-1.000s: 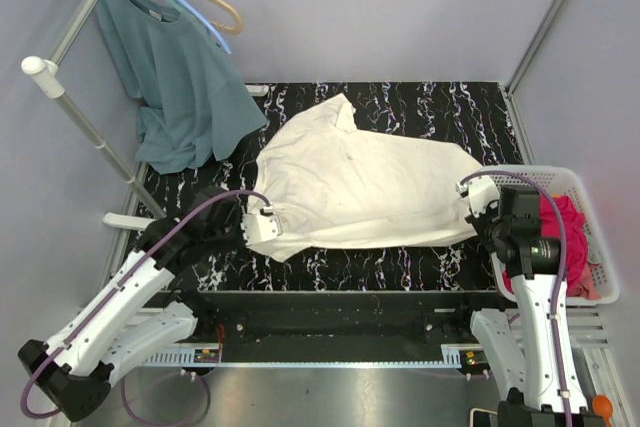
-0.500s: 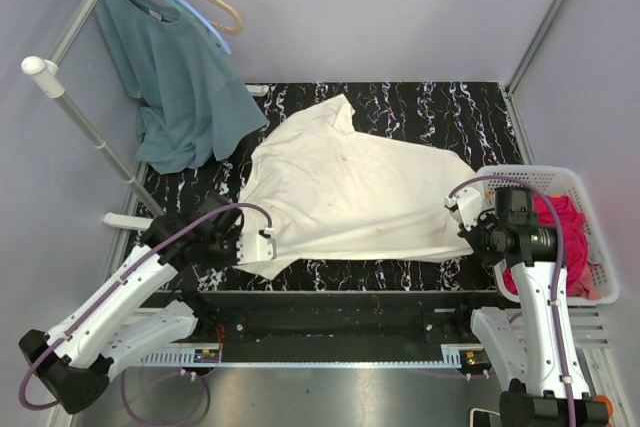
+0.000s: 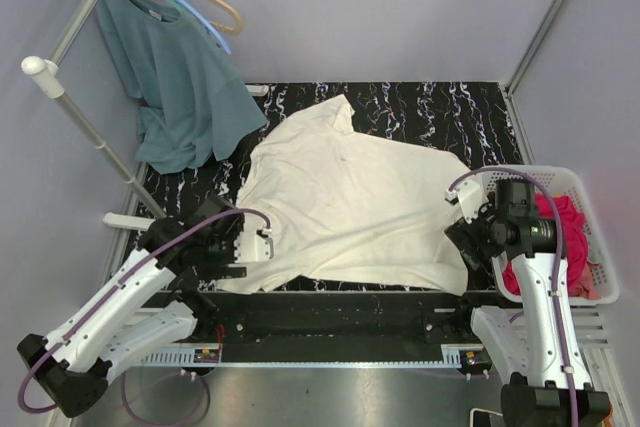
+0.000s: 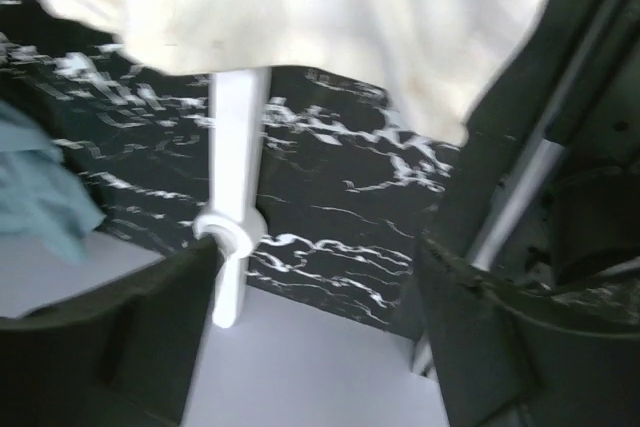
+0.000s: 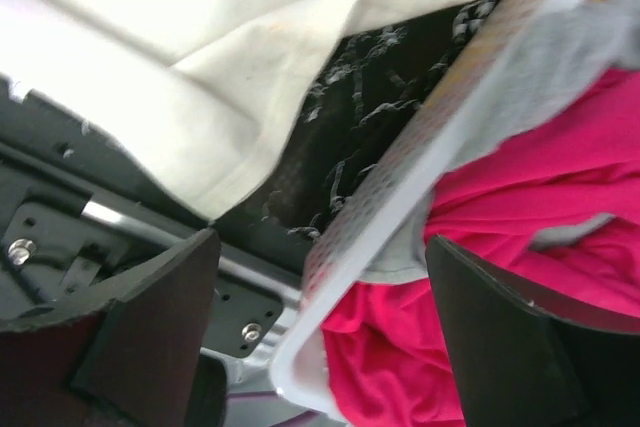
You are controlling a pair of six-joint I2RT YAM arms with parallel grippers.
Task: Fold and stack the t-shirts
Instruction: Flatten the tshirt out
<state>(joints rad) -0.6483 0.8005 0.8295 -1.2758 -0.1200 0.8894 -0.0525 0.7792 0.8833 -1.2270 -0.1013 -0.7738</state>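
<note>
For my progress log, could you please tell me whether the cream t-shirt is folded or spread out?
Spread out: the cream t-shirt lies as one wide, loosely rumpled sheet across the black marbled table.

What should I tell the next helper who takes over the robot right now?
Left gripper: open, empty, by the near left corner of the cream t-shirt.
Right gripper: open, empty, between the shirt's near right corner and the basket.
The cream t-shirt lies spread out on the table, reaching its front edge. Pink t-shirt: bunched in the basket.
Done: cream one laid out.
Left: fold both, then stack.
</note>
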